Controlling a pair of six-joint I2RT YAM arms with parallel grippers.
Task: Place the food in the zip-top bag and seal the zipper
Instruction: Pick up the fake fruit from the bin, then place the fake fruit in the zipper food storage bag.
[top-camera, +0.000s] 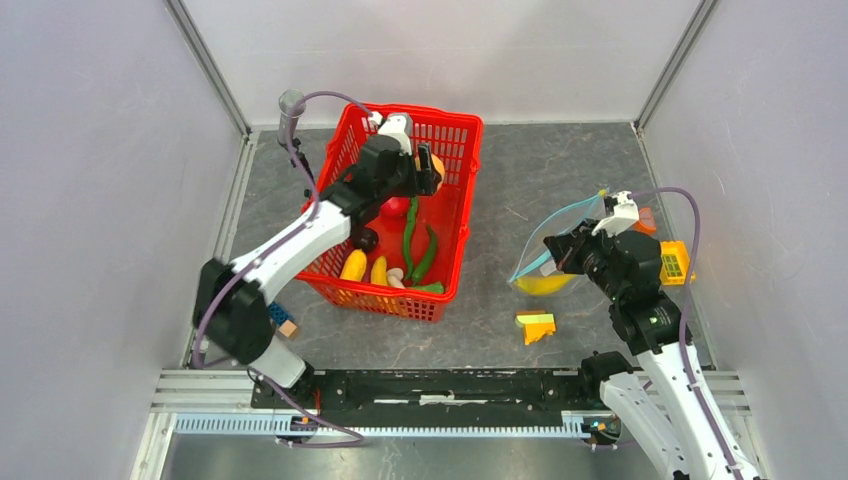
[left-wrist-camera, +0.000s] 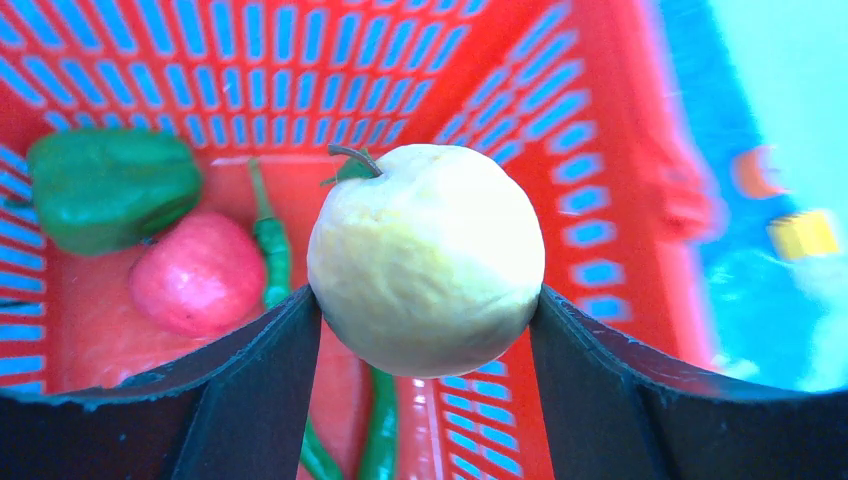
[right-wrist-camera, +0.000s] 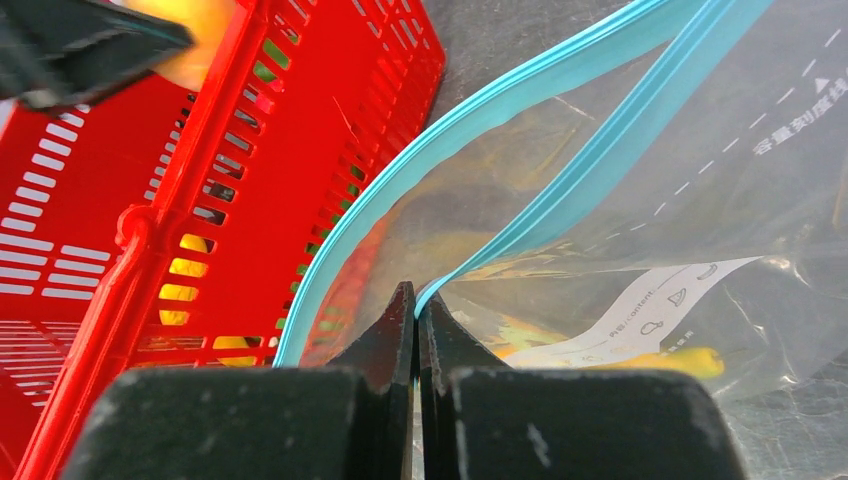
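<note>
My left gripper (top-camera: 428, 170) is shut on a pale yellow round fruit (left-wrist-camera: 426, 258) with a stem and holds it above the red lattice basket (top-camera: 455, 125). Below it in the basket lie a red apple (left-wrist-camera: 198, 272), a green pepper (left-wrist-camera: 110, 186) and long green chilies (left-wrist-camera: 272, 250). A dark eggplant (top-camera: 368, 239), yellow pieces (top-camera: 353, 265) and a white mushroom (top-camera: 396, 277) lie at the basket's near end. My right gripper (right-wrist-camera: 416, 300) is shut on the light blue zipper (right-wrist-camera: 560, 70) of the clear zip-top bag (right-wrist-camera: 700, 200) and holds its mouth open. A yellow banana (top-camera: 545, 285) lies inside the bag.
A yellow-green-orange block stack (top-camera: 536, 326) lies in front of the bag. A small yellow crate (top-camera: 673, 262) and an orange piece (top-camera: 645, 220) sit right of my right gripper. A small blue and wood block (top-camera: 282, 320) lies by the left arm. Walls enclose the table.
</note>
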